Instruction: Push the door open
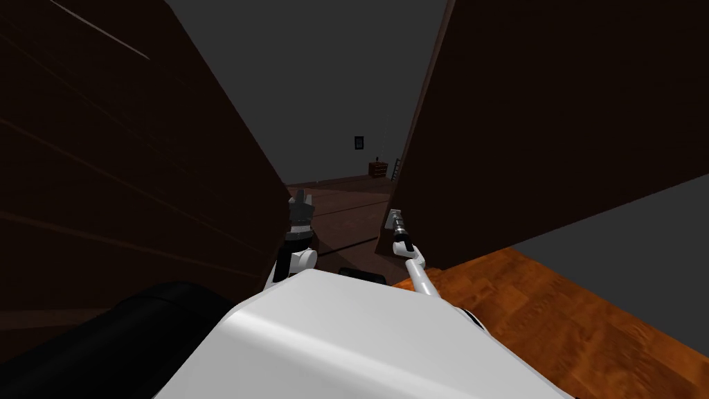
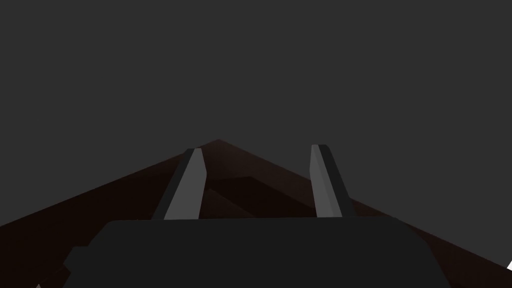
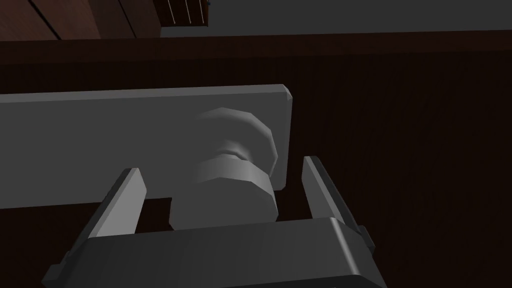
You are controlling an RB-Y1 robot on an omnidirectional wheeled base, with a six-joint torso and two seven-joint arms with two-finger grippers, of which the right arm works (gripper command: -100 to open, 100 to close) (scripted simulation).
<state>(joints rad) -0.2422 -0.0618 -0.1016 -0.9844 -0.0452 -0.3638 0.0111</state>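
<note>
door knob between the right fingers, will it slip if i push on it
The knob looks smooth and round, so the fingers of the open right gripper might slide off under a slanted push. It sits on a plate fixed to the door, so probably feels rigid. The door stands ajar, so it likely swings freely.

Right hand (image 1: 395,223) at edge of dark door (image 1: 540,125)

Both arms reach forward, the left tool (image 2: 256,148) and right tool (image 3: 220,164) each with fingers spread apart.
</note>
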